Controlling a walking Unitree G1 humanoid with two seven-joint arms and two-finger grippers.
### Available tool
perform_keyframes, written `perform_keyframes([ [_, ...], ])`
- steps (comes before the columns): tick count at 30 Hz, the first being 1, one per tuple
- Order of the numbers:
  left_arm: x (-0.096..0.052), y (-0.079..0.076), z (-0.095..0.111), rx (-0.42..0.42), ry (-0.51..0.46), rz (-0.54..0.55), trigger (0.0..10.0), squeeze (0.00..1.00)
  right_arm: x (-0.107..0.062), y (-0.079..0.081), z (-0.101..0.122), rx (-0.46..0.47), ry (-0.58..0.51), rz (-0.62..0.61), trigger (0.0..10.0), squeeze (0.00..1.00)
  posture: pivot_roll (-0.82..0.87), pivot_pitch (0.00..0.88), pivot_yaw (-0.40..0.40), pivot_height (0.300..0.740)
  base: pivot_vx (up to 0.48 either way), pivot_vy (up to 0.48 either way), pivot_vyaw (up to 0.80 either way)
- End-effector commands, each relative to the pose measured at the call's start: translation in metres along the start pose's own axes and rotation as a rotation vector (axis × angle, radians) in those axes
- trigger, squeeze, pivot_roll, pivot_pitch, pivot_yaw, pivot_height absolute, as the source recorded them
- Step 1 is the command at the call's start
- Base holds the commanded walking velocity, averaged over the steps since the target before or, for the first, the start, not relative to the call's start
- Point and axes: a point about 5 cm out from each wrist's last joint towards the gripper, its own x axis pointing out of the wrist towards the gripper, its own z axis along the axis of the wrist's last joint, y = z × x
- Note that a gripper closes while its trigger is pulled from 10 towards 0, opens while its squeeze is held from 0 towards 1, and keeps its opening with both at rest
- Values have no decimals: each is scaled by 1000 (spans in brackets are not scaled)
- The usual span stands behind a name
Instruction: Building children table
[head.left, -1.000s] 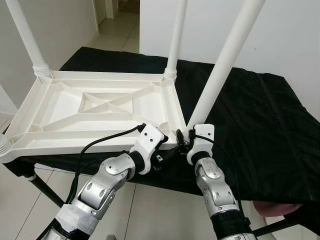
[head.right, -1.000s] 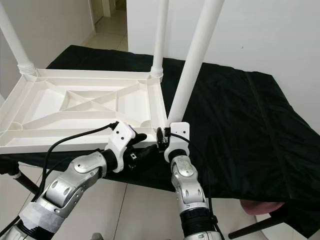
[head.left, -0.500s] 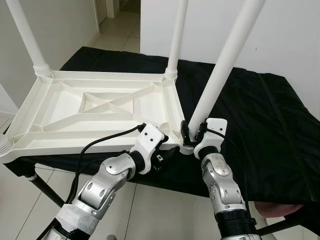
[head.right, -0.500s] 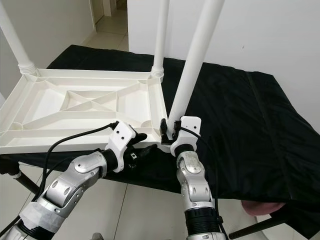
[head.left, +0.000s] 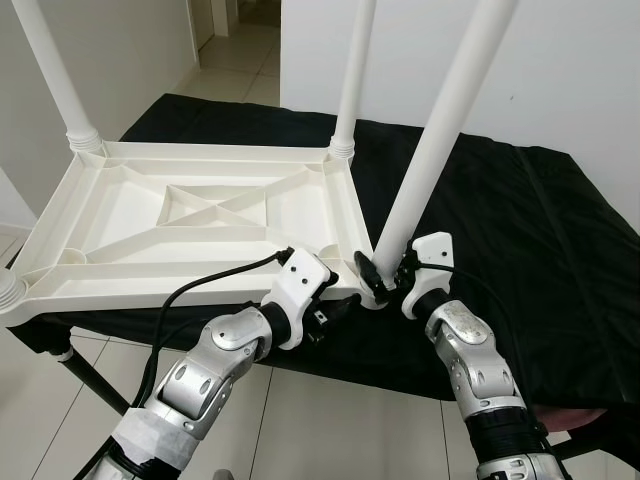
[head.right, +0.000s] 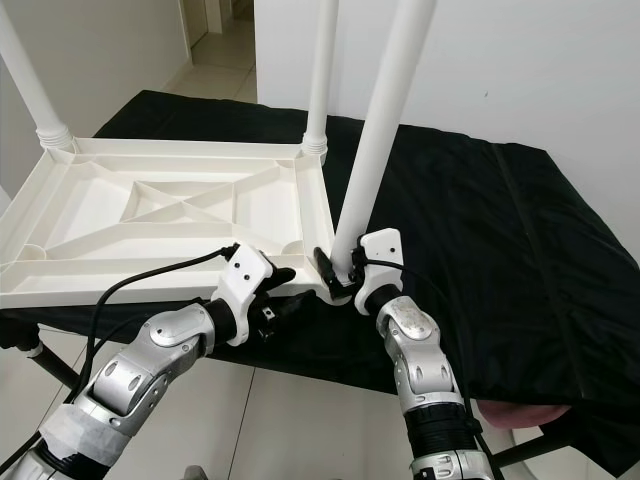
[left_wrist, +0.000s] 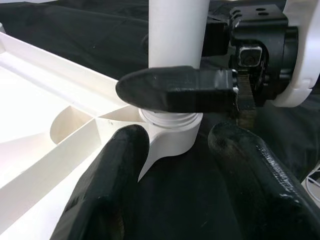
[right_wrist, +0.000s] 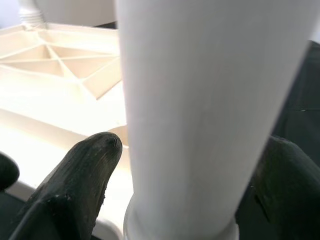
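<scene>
Two pincers meet at the near right corner of the upturned white children's table (head.left: 190, 215), which lies on a bench draped in black cloth (head.left: 520, 230), overhanging its left edge. The right pincer (head.left: 383, 280) grips the base of the leaning white leg (head.left: 430, 150), one finger (right_wrist: 75, 185) on each side of the tube just above its socket. The left pincer (head.left: 335, 303) sits just beside that corner with its fingers (left_wrist: 110, 185) spread apart around the socket, clasping nothing. Three more legs stand at the other corners.
</scene>
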Motion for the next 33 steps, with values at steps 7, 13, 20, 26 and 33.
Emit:
perform_keyframes([
  [7,0,-5,2,13,7,-95,10000,0,6,-1,-1,-34,15,208,10000,0,-38,0,-29,740,0,0,0],
  [13,0,-5,3,15,6,-95,10000,0,8,-2,-1,-44,21,265,10000,0,-38,0,-29,740,0,0,0],
  [20,-1,-5,3,12,9,-98,10000,0,9,-5,-8,-44,44,282,4235,0,-23,0,-36,740,0,0,0],
  [26,-1,-6,3,10,11,-103,10000,0,4,-7,-14,-18,57,290,0,0,-27,0,-40,740,0,0,0],
  [33,0,-8,2,4,11,-105,10000,0,-1,-9,-22,12,75,243,10000,0,-31,0,-46,740,0,0,0],
])
